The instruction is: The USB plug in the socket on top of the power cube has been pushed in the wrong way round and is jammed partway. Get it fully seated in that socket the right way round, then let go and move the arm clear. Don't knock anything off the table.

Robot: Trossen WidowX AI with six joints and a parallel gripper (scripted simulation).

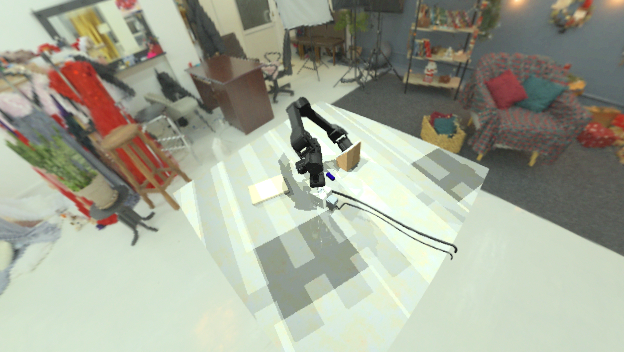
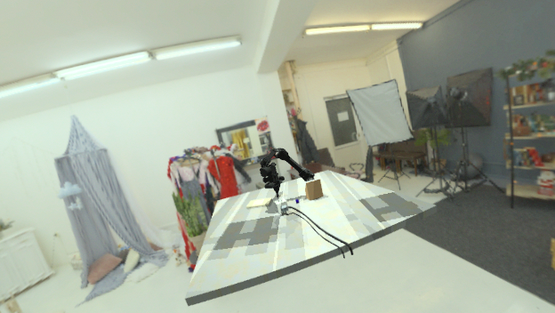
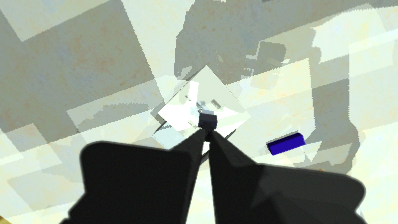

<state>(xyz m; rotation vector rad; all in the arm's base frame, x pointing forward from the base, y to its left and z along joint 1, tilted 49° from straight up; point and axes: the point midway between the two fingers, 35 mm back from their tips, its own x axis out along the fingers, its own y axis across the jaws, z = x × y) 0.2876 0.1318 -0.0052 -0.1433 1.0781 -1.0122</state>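
The white power cube (image 1: 322,193) (image 3: 210,85) stands on the table, its top facing the wrist camera. My gripper (image 1: 318,187) (image 2: 277,196) (image 3: 207,135) is over the cube and shut on the small dark USB plug (image 3: 207,121). The plug shows just beyond the fingertips, above the cube's top face. Small slots and pale metal details show on that face near the plug. The plug's tip and which way round it faces are too small to tell. I cannot tell whether it is in the socket or how deep.
A grey-blue block (image 1: 331,201) (image 2: 284,209) (image 3: 169,138) adjoins the cube; black cables (image 1: 395,222) run to the table edge. A small blue block (image 1: 330,176) (image 2: 297,201) (image 3: 286,144) lies nearby. A brown block (image 1: 349,158) (image 2: 314,189) stands near the arm; a cream slab (image 1: 268,189) (image 2: 259,203) lies opposite.
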